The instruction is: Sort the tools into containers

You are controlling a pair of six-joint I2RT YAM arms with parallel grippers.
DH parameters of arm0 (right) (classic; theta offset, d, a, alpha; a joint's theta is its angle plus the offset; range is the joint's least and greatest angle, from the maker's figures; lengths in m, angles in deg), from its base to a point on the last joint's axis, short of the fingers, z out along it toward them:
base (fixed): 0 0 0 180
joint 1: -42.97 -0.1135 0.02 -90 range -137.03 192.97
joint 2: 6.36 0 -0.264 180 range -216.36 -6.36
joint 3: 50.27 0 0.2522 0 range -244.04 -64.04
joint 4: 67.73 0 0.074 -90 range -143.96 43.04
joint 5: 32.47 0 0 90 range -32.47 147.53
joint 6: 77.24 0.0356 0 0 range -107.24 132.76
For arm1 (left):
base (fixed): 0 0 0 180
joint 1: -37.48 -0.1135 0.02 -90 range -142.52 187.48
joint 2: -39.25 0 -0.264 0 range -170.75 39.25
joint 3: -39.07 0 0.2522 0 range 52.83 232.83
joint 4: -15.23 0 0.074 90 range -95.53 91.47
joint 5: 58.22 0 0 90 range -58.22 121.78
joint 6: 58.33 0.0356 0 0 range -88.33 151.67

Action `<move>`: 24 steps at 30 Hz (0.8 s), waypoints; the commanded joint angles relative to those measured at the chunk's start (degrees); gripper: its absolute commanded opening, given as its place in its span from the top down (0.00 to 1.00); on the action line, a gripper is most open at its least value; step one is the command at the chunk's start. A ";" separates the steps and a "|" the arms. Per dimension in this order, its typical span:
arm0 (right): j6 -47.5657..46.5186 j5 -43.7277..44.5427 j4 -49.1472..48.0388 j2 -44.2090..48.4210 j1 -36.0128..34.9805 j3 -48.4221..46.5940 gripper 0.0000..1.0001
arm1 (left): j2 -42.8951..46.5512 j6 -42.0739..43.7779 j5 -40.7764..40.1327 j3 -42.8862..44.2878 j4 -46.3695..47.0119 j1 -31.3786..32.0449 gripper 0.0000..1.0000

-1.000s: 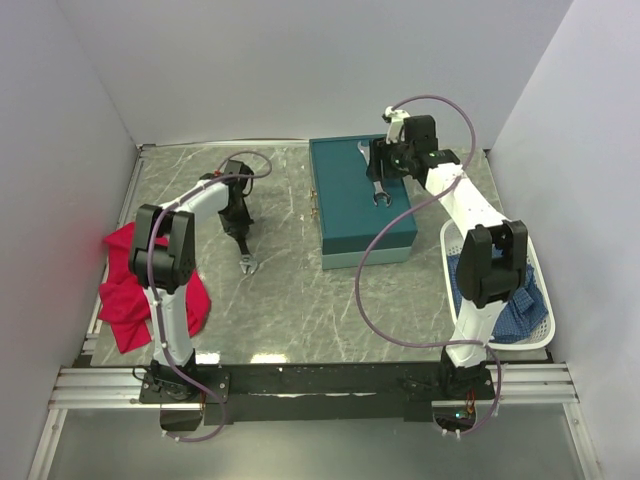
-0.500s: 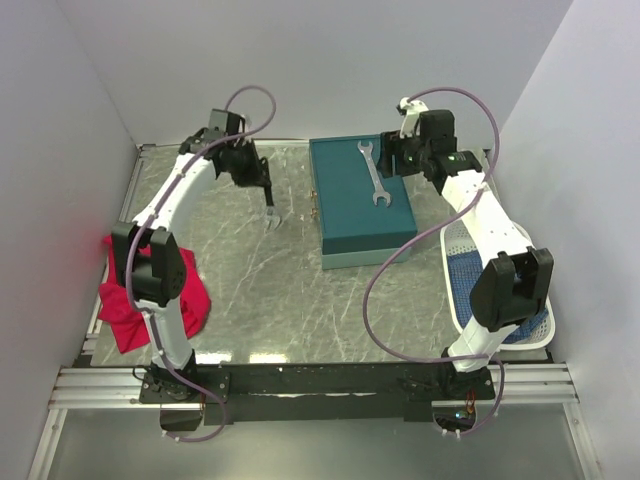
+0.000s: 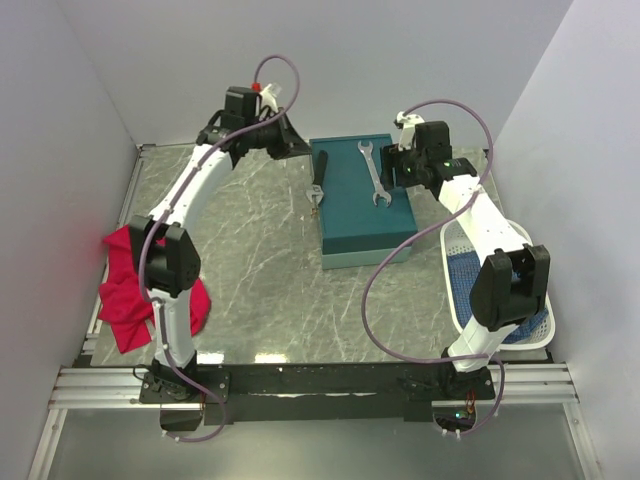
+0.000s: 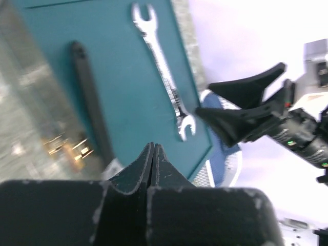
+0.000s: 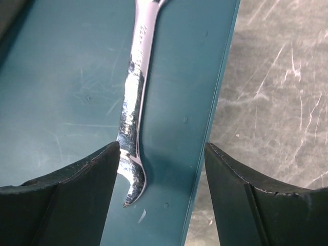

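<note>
We see the teal box [image 3: 362, 225] standing at the far edge of the table [image 3: 260, 270], right of the middle, its lid [image 3: 345, 165] closed. A silver wrench [image 3: 372, 172] lies flat on that lid, on top of the box and not inside it. It runs from near the lid's far edge toward its right edge, with an open end at each tip.

The right gripper [image 5: 161, 169] hovers over the lid's right edge with its fingers spread wide and gripping nothing. The wrench's nearer end shows in the gap, close beside one finger [image 5: 66, 179], and rests on the lid; whether metal and finger touch we cannot tell.

The left gripper [image 4: 152, 149] is pressed fully together and empty, held above the far edge of the table beside the box's far left corner. From its own camera we look along the lid and see the wrench, the black handle [image 4: 89, 102] and the brass latches [image 4: 69, 148] on the box's left side.

The white basket [image 3: 525, 345] with its blue lining [image 3: 520, 320] sits at the right edge, toward the near right corner — what lies in it we cannot make out. A red cloth [image 3: 125, 290] is bunched at the left edge.
</note>
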 commanded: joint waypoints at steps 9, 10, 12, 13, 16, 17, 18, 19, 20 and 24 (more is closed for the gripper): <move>-1.50 -0.51 -2.17 4.75 0.37 1.74 0.26 | -3.99 -4.23 3.81 3.42 10.36 3.05 0.86; -1.77 -1.82 -2.61 4.93 0.37 1.74 0.26 | -3.20 -1.08 2.92 4.73 9.83 2.88 0.77; -1.68 -4.99 -3.22 5.45 0.19 1.74 0.26 | -2.49 1.22 -1.53 6.58 8.25 2.27 0.69; -1.51 -6.04 -3.57 5.63 0.11 1.22 0.26 | -1.45 3.15 -2.96 7.02 7.37 1.91 0.68; -1.59 -6.93 -3.58 5.28 -1.38 -0.71 0.26 | -0.04 4.83 -5.43 5.98 5.18 -0.46 0.53; -2.03 -6.93 -3.58 5.02 -1.91 -1.24 0.27 | 0.06 6.40 -5.87 5.19 4.56 -1.16 0.53; -3.25 -6.85 -3.49 4.84 -2.61 -1.85 0.27 | 0.14 6.77 -6.66 4.40 3.60 -2.56 0.52; -3.78 -6.67 -3.58 4.58 -3.49 -2.90 0.27 | 0.75 6.95 -6.40 1.78 2.98 -3.36 0.53; -4.22 -6.67 -3.66 3.79 -4.89 -3.52 0.27 | 1.02 7.21 -5.79 0.27 2.71 -4.06 0.55; -2.75 -7.72 -4.36 0.45 -7.98 -6.69 0.43 | 2.43 8.88 -3.94 -6.50 1.75 -6.87 0.99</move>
